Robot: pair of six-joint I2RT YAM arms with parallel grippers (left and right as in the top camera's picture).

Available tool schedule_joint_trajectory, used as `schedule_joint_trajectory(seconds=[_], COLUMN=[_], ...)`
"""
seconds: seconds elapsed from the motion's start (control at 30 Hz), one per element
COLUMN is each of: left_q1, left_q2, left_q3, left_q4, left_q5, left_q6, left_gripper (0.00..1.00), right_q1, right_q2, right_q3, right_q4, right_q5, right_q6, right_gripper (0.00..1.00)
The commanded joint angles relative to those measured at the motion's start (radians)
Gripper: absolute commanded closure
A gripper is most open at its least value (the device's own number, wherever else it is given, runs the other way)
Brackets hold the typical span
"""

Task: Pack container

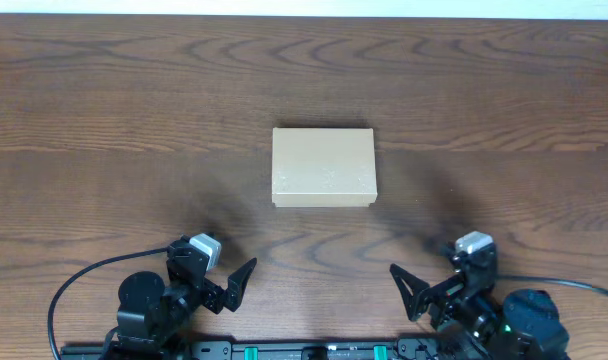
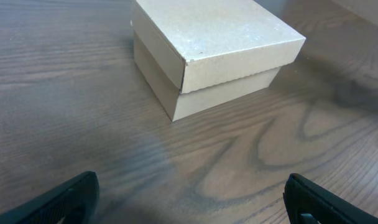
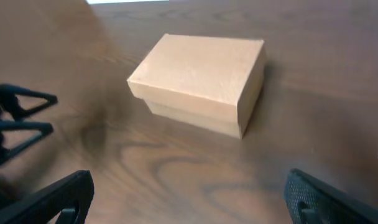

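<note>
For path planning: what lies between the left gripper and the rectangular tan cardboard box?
Only bare brown wooden table, from left gripper to tan cardboard box, per overhead view.

Robotics lab workstation. Indicators: wood-grain surface, left arm and right arm mounted on a base rail, trailing black cable.

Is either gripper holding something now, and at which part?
Nothing is held. The left gripper and right gripper are open, apart from the closed tan cardboard box.

You have: container matt tan cardboard, faintly speckled lid | worktop smooth dark wood grain, slight sheen | left claw, right claw matt black plastic.
</note>
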Motion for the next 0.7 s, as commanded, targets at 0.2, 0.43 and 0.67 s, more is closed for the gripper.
schedule_joint_trajectory(seconds=[0.2,0.43,0.67], left_q1=[0.006,0.006,0.006], left_q2=[-0.008,-0.008,-0.008], left_q3=[-0.017,-0.017,-0.017], left_q4=[0.002,0.002,0.002], left_q5=[-0.007,-0.007,-0.007], left_q6=[-0.003,-0.003,-0.003], left_gripper=[0.04,0.05,0.05], right_q1=[0.067,0.082,0.083], right_q2=[-0.142,-0.142,-0.142], right_q3=[-0.285,-0.416,-0.416], right_q4=[0.153,0.132,0.142], right_q5=[0.034,0.045,0.063], right_q6=[-0.155,-0.155,-0.156], right_gripper=[0.01,0.01,0.01])
